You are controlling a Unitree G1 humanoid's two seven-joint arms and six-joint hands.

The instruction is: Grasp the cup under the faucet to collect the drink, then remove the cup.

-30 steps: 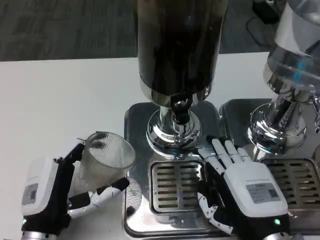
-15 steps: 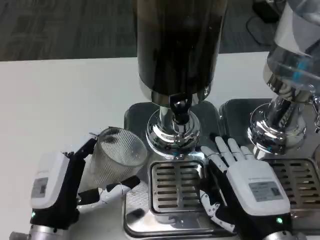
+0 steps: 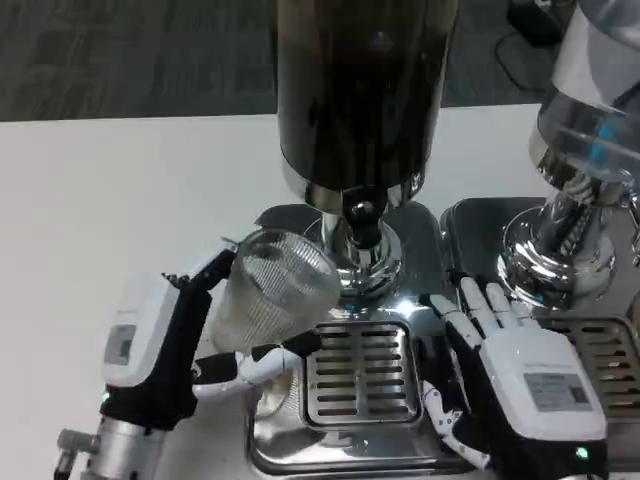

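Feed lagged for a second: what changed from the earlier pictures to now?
The left hand, holding the ribbed clear cup throughout, carried it right and toward the dark dispenser's faucet, reaching the drip grate's left edge. The right hand shifted only slightly, staying open beside the grate.

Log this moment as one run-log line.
left hand: holds ribbed clear cup, left of faucet | right hand: open, moving just above drip trays | cup: not yet under faucet

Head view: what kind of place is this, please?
Probably a self-service drinks station: a dispenser of dark drink over a drip tray, a second dispenser beside it, and a clear cup in the left hand.
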